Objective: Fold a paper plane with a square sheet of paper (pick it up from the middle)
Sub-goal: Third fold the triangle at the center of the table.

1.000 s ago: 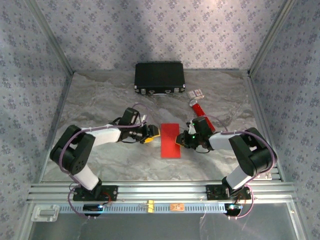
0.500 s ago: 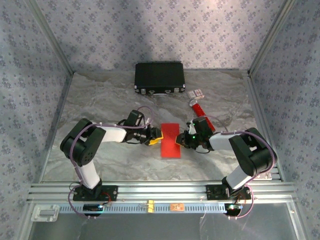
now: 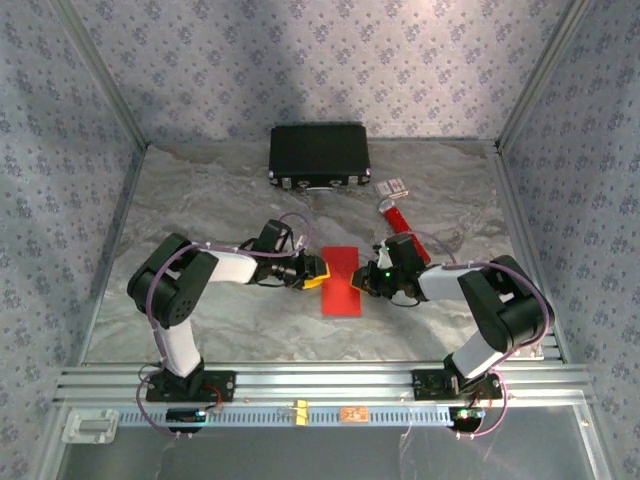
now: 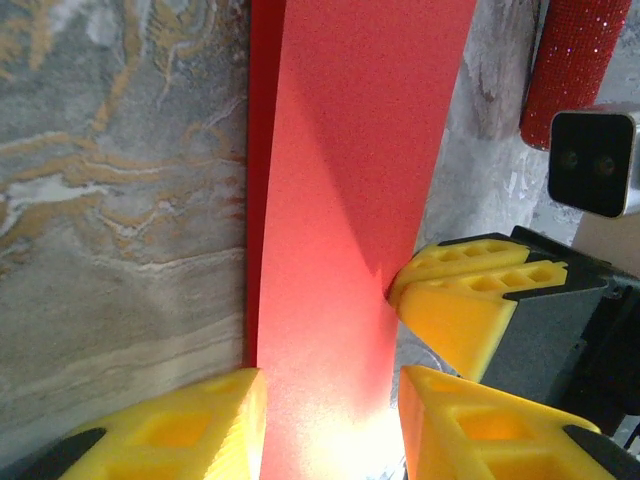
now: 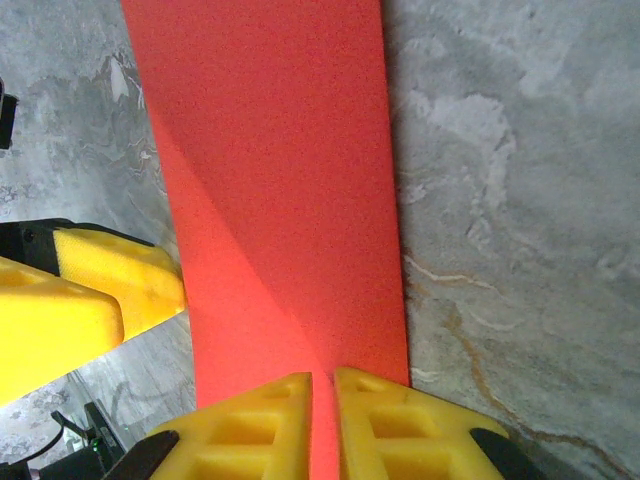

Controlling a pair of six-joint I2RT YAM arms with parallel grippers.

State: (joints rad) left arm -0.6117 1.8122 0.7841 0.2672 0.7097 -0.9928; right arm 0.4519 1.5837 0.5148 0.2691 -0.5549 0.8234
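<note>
The square sheet of paper (image 3: 340, 280) lies on the marble table as a narrow red rectangle, folded over on itself; a darker under-layer peeks out along one long edge (image 4: 256, 200). My left gripper (image 3: 314, 272) is at its left edge, and its yellow fingers stand apart with the red strip (image 4: 350, 180) running between them (image 4: 330, 405). My right gripper (image 3: 368, 283) is at the right edge, its fingers almost together with a thin sliver of the red paper (image 5: 280, 180) showing between them (image 5: 323, 390). Each gripper's yellow fingers show in the other's wrist view (image 4: 470, 300).
A black case (image 3: 319, 155) stands at the back of the table. A red glittery tube (image 3: 396, 218) with a white end lies behind my right arm, and a small white item (image 3: 393, 185) beyond it. Metal frame posts and patterned walls close in the sides.
My left gripper has slid right up to the paper's left edge and its jaws have narrowed. The right gripper and the paper have stayed put.
</note>
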